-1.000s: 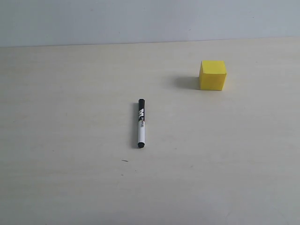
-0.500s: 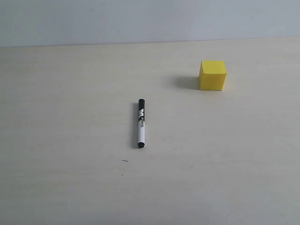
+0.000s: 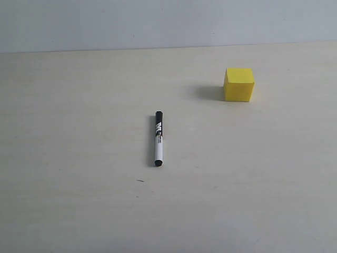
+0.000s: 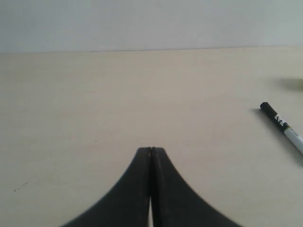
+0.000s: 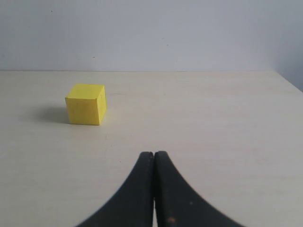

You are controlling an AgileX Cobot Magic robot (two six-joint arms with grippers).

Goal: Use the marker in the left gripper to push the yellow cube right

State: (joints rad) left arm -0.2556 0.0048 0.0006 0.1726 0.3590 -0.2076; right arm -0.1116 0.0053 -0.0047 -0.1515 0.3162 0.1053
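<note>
The marker [image 3: 158, 138], white with a black cap, lies loose on the table near the middle of the exterior view, cap pointing away; part of the marker [image 4: 282, 126] also shows in the left wrist view. The yellow cube [image 3: 239, 84] rests at the far right, well apart from the marker, and the yellow cube [image 5: 85, 104] shows in the right wrist view too. My left gripper [image 4: 151, 150] is shut with nothing between its fingers, away from the marker. My right gripper [image 5: 154, 153] is shut and empty, short of the cube. Neither arm appears in the exterior view.
The pale wooden table [image 3: 79, 200] meets a plain light wall [image 3: 158, 21] at the back. A tiny dark speck [image 3: 140, 181] lies on the table in front of the marker. The table's edge [image 5: 289, 80] shows in the right wrist view.
</note>
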